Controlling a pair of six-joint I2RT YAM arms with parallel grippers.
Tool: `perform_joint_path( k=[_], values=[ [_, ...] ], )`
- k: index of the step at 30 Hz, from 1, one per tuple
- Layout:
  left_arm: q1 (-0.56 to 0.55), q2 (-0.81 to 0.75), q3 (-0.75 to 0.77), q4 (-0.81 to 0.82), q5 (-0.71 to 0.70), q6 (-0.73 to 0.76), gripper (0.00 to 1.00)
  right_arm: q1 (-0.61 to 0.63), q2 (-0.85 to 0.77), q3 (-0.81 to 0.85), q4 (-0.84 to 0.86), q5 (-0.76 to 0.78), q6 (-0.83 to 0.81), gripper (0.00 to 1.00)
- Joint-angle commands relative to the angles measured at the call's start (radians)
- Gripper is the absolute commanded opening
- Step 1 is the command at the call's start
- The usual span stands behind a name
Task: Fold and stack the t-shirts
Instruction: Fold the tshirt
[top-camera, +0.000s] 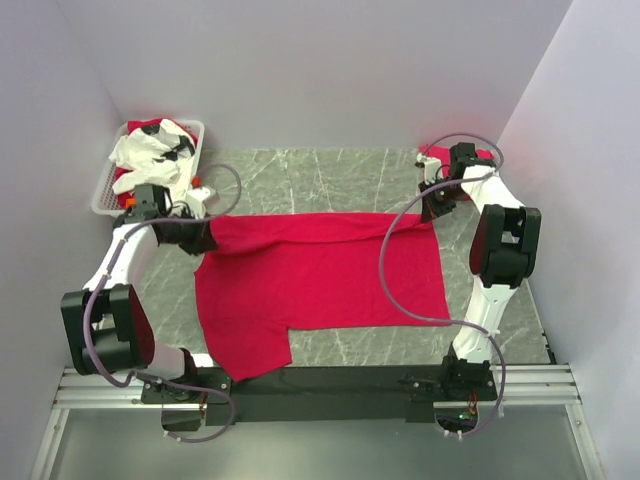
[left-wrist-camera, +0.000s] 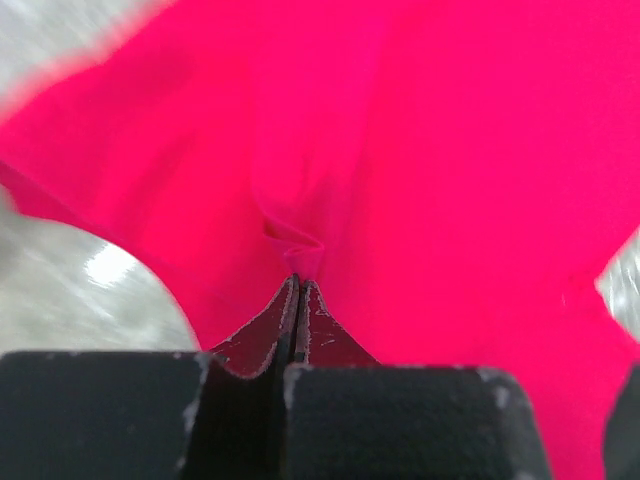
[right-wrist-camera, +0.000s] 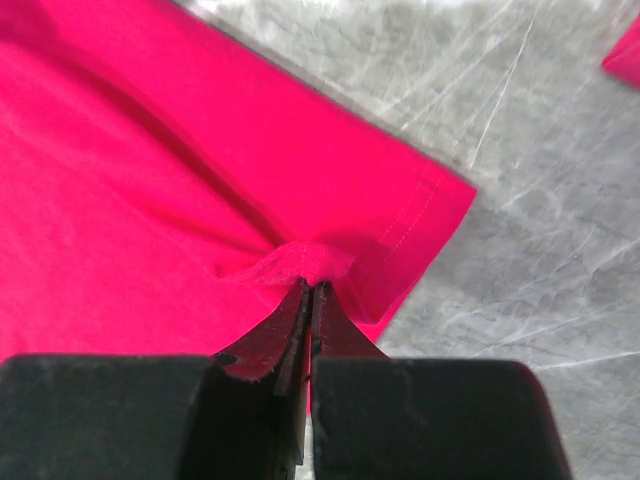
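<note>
Here, the left gripper (left-wrist-camera: 297, 282) and right gripper (right-wrist-camera: 310, 287) each clamp a pinched fold of the bright crimson-red cloth t-shirt (top-camera: 320, 270) spread across the grey marbled table (top-camera: 330, 175).

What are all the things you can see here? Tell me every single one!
spread t-shirt: one, bright red, flat across the middle of the table
far red cloth: one piece, red, far right corner, behind the right gripper
basket: one, white with slots, far left corner
white cloth: one bundle, white, piled in the basket
basket red cloth: red, under the white cloth; how many, cannot tell
table: one, grey marbled, under everything
left gripper: one, black, shut on the spread t-shirt's far edge, left end
right gripper: one, black, shut on the spread t-shirt near its far right corner
</note>
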Motion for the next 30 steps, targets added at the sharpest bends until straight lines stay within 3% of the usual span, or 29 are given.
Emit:
perform_joint_path(
  k=[1, 4, 7, 11, 13, 17, 20, 24, 30],
  values=[
    [-0.027, -0.004, -0.075, -0.051, -0.008, 0.108, 0.0, -0.012, -0.02, -0.022, 0.024, 0.043, -0.042, 0.0],
    [-0.053, -0.004, -0.134, -0.044, -0.053, 0.154, 0.01, -0.012, -0.01, -0.027, 0.009, 0.058, -0.054, 0.0],
    [-0.053, 0.025, -0.134, -0.071, -0.107, 0.185, 0.01, -0.012, -0.016, -0.032, -0.045, 0.046, -0.083, 0.1],
    [-0.019, 0.086, -0.047, -0.265, -0.066, 0.323, 0.28, -0.02, -0.053, -0.053, -0.074, 0.101, -0.127, 0.3],
    [0.011, 0.092, 0.012, -0.315, -0.043, 0.378, 0.33, -0.031, -0.075, -0.038, -0.091, 0.115, -0.138, 0.48],
    [0.013, 0.123, 0.098, -0.318, 0.008, 0.354, 0.46, -0.034, -0.075, 0.031, -0.105, 0.126, -0.115, 0.49],
    [-0.027, 0.181, 0.157, -0.26, 0.009, 0.266, 0.51, -0.011, -0.029, 0.109, -0.145, 0.088, -0.074, 0.49],
    [-0.059, 0.243, 0.193, -0.124, 0.006, 0.11, 0.53, 0.035, 0.032, 0.157, -0.169, 0.1, -0.022, 0.47],
    [-0.126, 0.281, 0.194, -0.03, -0.017, 0.03, 0.54, 0.04, 0.138, 0.241, -0.165, 0.17, 0.105, 0.48]
  ],
)
